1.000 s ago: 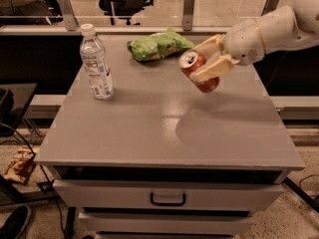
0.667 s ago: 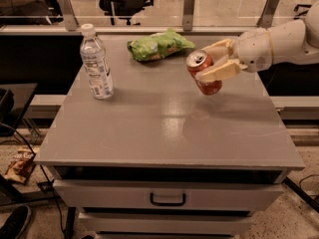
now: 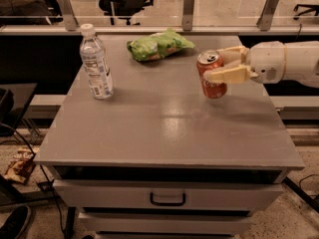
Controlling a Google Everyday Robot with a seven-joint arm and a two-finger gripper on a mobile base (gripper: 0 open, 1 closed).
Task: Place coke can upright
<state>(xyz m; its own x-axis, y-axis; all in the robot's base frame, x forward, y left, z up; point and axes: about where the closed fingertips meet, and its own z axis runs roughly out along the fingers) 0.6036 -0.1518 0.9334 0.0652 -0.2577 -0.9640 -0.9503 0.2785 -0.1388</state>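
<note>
Single-arm reach over a grey worktop (image 3: 164,128). The white arm (image 3: 291,62) enters from the picture's right edge, and its end effector (image 3: 214,63) is level with the upper half of the coke can (image 3: 213,84). The end effector pinches the can: one cream-coloured finger (image 3: 229,75) lies across the side of the can facing the camera, and the other passes behind it near the silver top, so the can sits between the two at their tips. The can stands upright with its pull-tab end up and its white script partly covered by the nearer finger. Its base is at the worktop surface, though whether it rests there or hangs just above cannot be told. The can is in the right rear part of the worktop, directly at the fingertips and on the side of the end effector away from the arm. A green snack bag (image 3: 158,45) lies beyond the can from the fingertips, toward the rear edge, near but apart from it. A clear water bottle (image 3: 95,63) stands upright well apart from the end effector, past the can and the bag at the opposite side of the worktop. A drawer handle (image 3: 167,199) sits in the cabinet front below, nearer the camera than the end effector.
</note>
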